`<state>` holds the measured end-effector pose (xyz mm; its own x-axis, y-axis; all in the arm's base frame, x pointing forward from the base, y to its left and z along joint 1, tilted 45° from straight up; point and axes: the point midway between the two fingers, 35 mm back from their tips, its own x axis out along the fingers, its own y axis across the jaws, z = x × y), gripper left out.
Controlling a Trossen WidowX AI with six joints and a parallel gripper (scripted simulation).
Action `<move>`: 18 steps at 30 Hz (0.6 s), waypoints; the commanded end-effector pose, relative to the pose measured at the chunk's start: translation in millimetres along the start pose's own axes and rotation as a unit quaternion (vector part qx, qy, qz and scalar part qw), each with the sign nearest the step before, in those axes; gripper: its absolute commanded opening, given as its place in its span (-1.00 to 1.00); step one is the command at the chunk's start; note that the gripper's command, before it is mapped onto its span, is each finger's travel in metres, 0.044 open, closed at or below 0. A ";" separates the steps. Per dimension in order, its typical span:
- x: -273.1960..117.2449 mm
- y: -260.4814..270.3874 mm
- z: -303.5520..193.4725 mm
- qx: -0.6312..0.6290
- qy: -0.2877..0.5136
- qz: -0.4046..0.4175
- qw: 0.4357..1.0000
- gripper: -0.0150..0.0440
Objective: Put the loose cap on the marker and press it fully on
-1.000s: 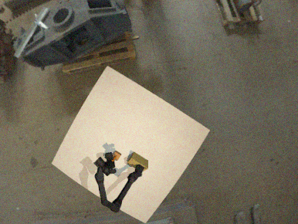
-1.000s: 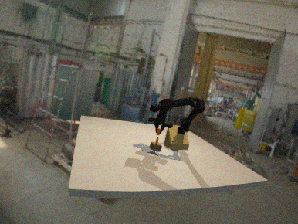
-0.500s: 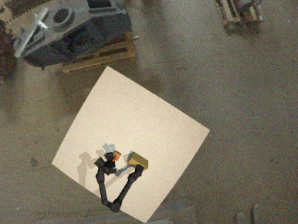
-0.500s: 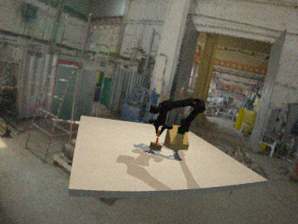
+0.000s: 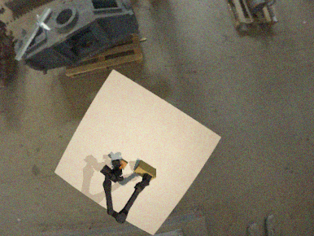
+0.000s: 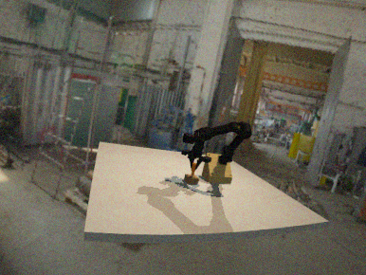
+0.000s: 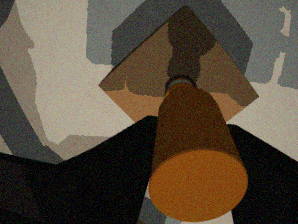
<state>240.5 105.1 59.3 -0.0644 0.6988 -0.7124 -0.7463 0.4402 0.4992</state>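
The brown holder block (image 5: 124,164) (image 6: 192,180) (image 7: 135,75) rests on the table (image 5: 163,122) (image 6: 118,190). The marker (image 7: 180,79) stands upright in it; in the wrist view only its dark ring and a little around it show. My gripper (image 6: 193,161) (image 7: 190,131) is directly above the block, pointing down, and is shut on the orange cap (image 7: 197,185). The cap's closed end faces the wrist camera and its far end lines up over the marker, covering the marker's tip. Whether the cap is fully seated is hidden.
A yellow box-shaped block (image 5: 145,168) (image 6: 219,173) stands beside the holder block, at the foot of the arm. The arm's shadows fall across the table. The table's edges drop to a workshop floor, with pallets and machinery beyond.
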 end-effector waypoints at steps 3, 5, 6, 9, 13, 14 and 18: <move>12.1 0.7 -1.0 0.002 0.000 0.001 1.000 -0.49; 15.4 1.0 -1.1 0.002 0.000 0.001 1.000 -0.49; 17.0 1.1 -1.1 0.002 0.000 0.001 1.000 -0.49; 21.8 1.6 -1.3 0.002 0.000 0.002 1.000 -0.49; 23.9 2.0 -1.2 0.002 0.000 0.002 1.000 -0.49; 23.9 2.0 -1.2 0.002 0.000 0.002 1.000 -0.49; 23.9 2.0 -1.2 0.002 0.000 0.002 1.000 -0.49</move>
<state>237.3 120.9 43.5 -0.0664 0.6989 -0.7121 -0.7463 0.4389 0.5004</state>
